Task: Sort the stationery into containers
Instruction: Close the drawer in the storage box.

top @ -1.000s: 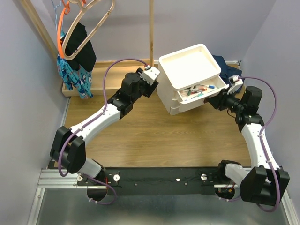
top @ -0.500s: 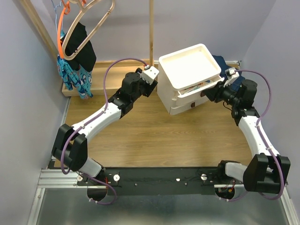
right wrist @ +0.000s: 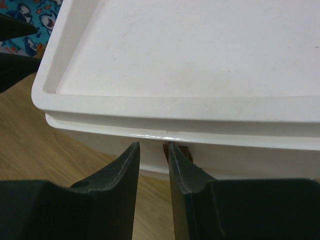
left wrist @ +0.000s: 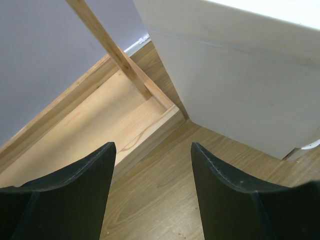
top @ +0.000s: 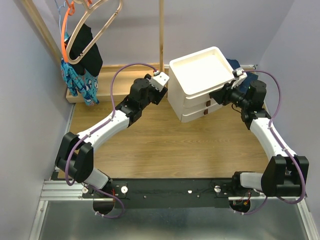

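The white three-drawer unit (top: pixel 186 102) stands at the back right, with all drawers shut and its tray top (top: pixel 175 64) bare. No stationery shows in any view. My right gripper (top: pixel 220 95) is at the front of the top drawer (right wrist: pixel 240 162), just under the tray rim (right wrist: pixel 175 107). Its jaws are a narrow gap apart with nothing between them. The brown pull tab (right wrist: pixel 184 151) sits just behind my right finger. My left gripper (top: pixel 165 84) is open and empty beside the unit's left wall (left wrist: pixel 240 85), high over the table.
A flat wooden rack base (top: pixel 115 80) with an upright pole (top: pixel 161 30) lies behind the left arm. Hangers (top: pixel 92 22) and patterned clothes (top: pixel 82 77) hang at the back left. A dark blue cloth (top: pixel 245 75) lies behind the unit. Walls close in on both sides.
The top drawer was open with markers showing inside. My right gripper moved forward against it, and it is now shut with the stationery hidden. The left arm has held still.
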{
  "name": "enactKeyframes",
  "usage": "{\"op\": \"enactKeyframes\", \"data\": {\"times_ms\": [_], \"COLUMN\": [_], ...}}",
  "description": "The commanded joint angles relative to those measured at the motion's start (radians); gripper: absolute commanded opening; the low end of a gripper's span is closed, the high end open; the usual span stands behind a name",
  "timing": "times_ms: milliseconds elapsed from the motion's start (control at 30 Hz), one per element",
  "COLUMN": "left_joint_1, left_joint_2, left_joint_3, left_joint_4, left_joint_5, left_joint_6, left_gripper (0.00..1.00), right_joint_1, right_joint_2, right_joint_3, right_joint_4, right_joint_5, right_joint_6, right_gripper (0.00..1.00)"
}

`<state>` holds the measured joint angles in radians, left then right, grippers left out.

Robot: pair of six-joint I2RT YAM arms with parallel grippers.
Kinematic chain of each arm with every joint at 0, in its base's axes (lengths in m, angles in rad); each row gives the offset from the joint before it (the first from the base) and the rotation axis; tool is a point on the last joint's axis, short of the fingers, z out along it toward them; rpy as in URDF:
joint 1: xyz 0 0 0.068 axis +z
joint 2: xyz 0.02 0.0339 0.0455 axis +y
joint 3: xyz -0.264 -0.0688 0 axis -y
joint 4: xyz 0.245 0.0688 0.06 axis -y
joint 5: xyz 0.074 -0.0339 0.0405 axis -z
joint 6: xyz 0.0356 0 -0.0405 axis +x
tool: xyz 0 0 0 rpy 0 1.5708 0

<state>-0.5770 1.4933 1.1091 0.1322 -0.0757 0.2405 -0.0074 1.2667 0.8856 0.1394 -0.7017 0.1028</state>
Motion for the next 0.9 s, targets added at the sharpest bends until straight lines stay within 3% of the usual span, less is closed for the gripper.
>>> {"op": "enactKeyframes", "data": {"times_ms": [0,733,867], "left_joint_1": [0.006,0.006,0.006], "left_joint_2": [0.002,0.034,0.042], "left_joint_3": [-0.006,0.001,0.015], "left_joint_4": [0.018,0.03,0.024], "left_joint_5": [-0.015,0.008,0.013], "left_joint_6": [-0.017,-0.05,-0.058], "left_gripper": [0.71,0.7,0.71], "right_joint_1": [0.006,0.006,0.006], "right_joint_2": [0.007,0.019,0.002], "right_joint_3": [0.018,0.012,0.061], "right_joint_4": [0.048,0.101,-0.016], "right_joint_5": [0.048,0.074,0.071], "right_joint_6": [-0.025,0.011,-0.034], "right_gripper": [0.38,0.41,0.41]}}
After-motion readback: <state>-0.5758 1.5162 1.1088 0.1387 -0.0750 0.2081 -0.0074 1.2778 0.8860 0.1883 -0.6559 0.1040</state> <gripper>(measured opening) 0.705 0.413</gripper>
